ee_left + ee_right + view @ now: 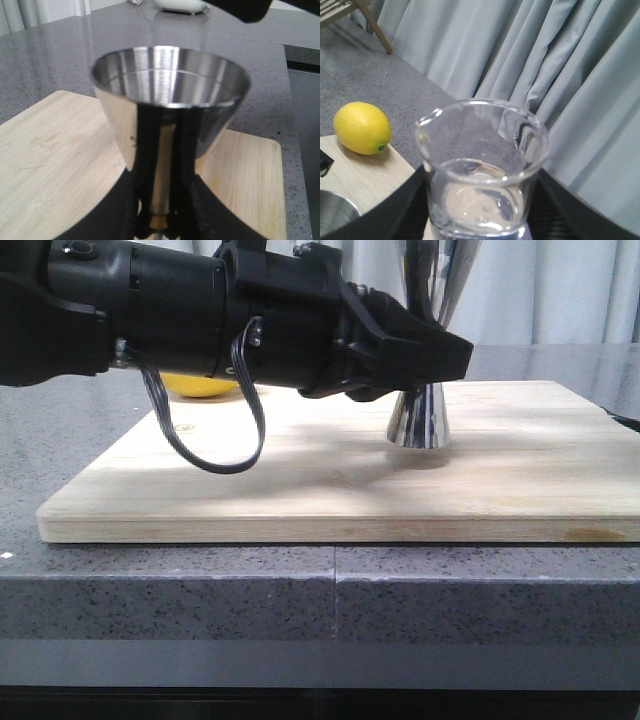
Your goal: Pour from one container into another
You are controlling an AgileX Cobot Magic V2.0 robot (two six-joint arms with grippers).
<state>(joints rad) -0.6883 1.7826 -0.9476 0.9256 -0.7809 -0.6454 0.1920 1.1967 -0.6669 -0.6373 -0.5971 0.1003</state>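
Left gripper (425, 375), nearest the camera, is clamped on the jigger (420, 418) standing on the board (330, 480); its bowl looks empty. Right gripper (480, 220) grips the beaker (482, 170), raised beside the jigger with liquid inside. Pouring appears not yet begun. Lemon (362, 128) lies far left.

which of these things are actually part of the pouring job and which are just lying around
Part of the job:
- glass beaker, held in the right gripper, liquid in it
- steel jigger, clamped at its waist by the left gripper, standing on the board

Just lying about:
- lemon at the board's far edge
- wooden cutting board, only the work surface
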